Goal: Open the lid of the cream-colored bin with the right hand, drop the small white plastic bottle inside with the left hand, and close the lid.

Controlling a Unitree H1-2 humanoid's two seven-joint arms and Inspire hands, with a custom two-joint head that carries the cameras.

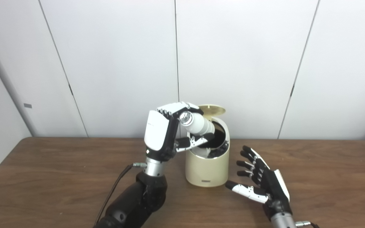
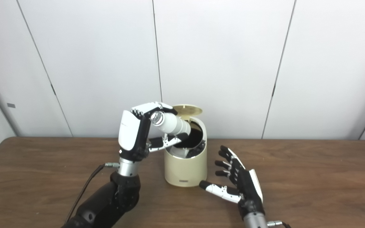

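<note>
The cream-colored bin (image 1: 206, 169) stands on the table's middle with its round lid (image 1: 213, 110) tipped up at the back, showing a dark opening. My left hand (image 1: 165, 133) is raised beside the bin's left rim, shut on the small white plastic bottle (image 1: 197, 123). The bottle lies tilted, its far end pointing down over the opening. My right hand (image 1: 260, 180) rests low to the right of the bin, open, fingers spread, thumb toward the bin's base, not touching it.
The brown wooden table (image 1: 43, 177) stretches to both sides. White wall panels (image 1: 233, 63) stand right behind the bin. A black cable (image 1: 116, 186) runs along my left forearm.
</note>
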